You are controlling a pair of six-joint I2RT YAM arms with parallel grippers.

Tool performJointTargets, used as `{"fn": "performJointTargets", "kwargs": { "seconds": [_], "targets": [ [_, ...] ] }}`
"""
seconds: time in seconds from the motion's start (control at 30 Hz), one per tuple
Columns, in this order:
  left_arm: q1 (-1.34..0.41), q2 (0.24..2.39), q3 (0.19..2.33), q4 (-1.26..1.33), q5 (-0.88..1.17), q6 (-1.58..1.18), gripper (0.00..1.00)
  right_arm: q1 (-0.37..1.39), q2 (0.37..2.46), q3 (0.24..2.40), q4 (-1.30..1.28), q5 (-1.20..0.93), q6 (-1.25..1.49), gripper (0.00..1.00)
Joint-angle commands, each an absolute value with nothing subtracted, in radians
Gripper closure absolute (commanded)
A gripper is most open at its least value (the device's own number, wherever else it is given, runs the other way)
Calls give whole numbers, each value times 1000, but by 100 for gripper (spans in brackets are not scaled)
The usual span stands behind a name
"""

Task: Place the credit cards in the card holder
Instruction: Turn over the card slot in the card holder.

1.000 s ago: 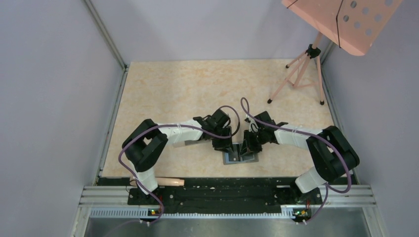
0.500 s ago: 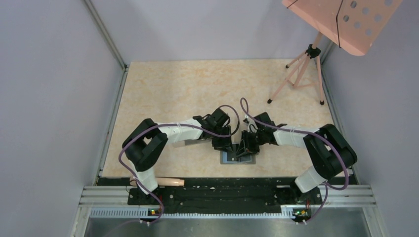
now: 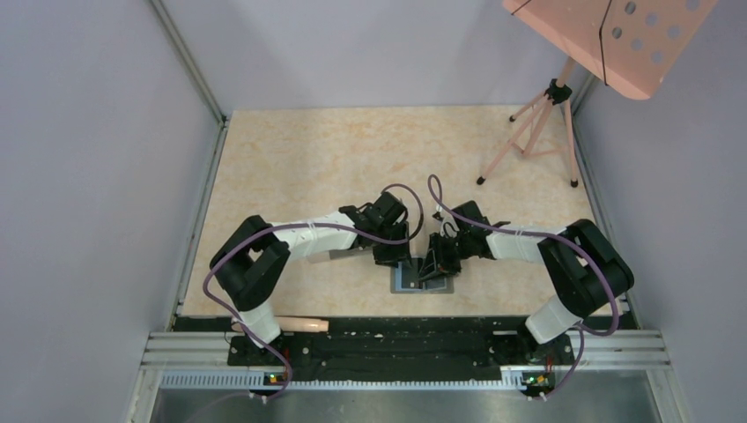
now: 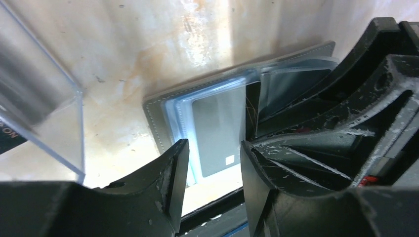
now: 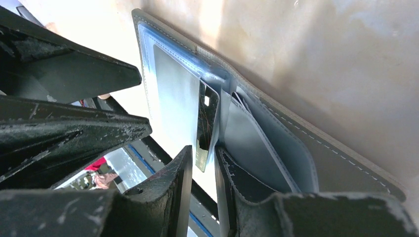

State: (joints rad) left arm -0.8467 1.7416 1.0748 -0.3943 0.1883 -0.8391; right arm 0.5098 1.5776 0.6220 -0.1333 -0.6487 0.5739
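Observation:
The gray card holder (image 3: pixel 414 284) lies open on the table near the front edge, its blue-gray inside up (image 4: pixel 173 106). A card (image 4: pixel 217 131) lies flat under its clear sleeve. A black credit card (image 5: pixel 207 118) stands on edge between the wallet's leaves. My left gripper (image 3: pixel 396 258) hovers over the wallet's left half, open and empty (image 4: pixel 215 148). My right gripper (image 3: pixel 433 267) is at the wallet's middle, jaws a narrow gap apart (image 5: pixel 203 150), the card's lower end just beyond the tips. One fingertip (image 5: pixel 225 160) touches a sleeve leaf.
A clear plastic box (image 3: pixel 348 256) lies left of the wallet, close to my left gripper (image 4: pixel 44 98); a black item with letters (image 4: pixel 10 138) shows at it. A pink tripod (image 3: pixel 528 132) stands at the back right. The black front rail (image 3: pixel 379 339) runs just in front of the wallet.
Both grippers and the wallet have shifted a little to the left. The right gripper has opened a little at the wallet's middle.

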Motion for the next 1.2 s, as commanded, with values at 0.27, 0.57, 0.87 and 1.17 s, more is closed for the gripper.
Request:
{"fn": "performJointTargets", "kwargs": {
  "seconds": [0.27,0.57,0.87,1.17],
  "targets": [
    [-848,1756,1071,-330,236,-825,58,534,1621,595,-131,-578,551,76],
    [-848,1724,1065,-317,232,-828,60,532,1629,601,-122,-591,552,76],
    [-848,1742,1067,-439,125,-822,53,533,1628,599,-127,-586,546,76],
    [-853,1781,1067,-374,205,-817,56,533,1633,608,-128,-600,544,76]
  ]
}}
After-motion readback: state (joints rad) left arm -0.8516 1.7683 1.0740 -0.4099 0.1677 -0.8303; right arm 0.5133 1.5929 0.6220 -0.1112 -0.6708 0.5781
